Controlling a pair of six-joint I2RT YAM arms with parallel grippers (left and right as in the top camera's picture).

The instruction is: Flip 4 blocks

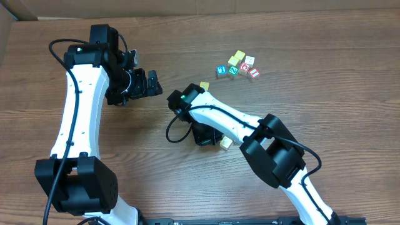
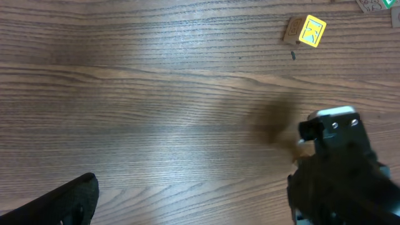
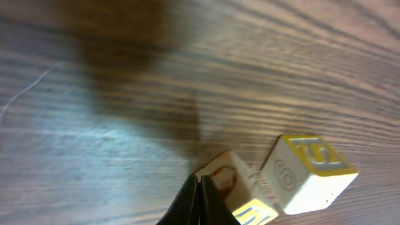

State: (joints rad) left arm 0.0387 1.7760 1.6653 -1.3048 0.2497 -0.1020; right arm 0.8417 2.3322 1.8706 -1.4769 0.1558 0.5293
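Note:
Two cream wooden blocks lie side by side under my right arm [image 1: 225, 144]. One block [image 3: 228, 181] shows a reddish picture on its side and a yellow face low down. The other block [image 3: 306, 172] has a yellow-rimmed face on top. My right gripper [image 3: 199, 182] is shut, its tips against the corner of the picture block and holding nothing. Another yellow-faced block [image 1: 204, 85] [image 2: 307, 31] lies alone on the table. My left gripper [image 1: 152, 83] [image 2: 200, 200] hangs open over bare wood, well to the left of that block.
A cluster of several small letter cubes [image 1: 237, 65] sits at the back right, with blue, green, red, yellow and white faces. The right arm [image 1: 225, 119] stretches across the table's middle. A cardboard edge [image 1: 6, 25] shows at the far left.

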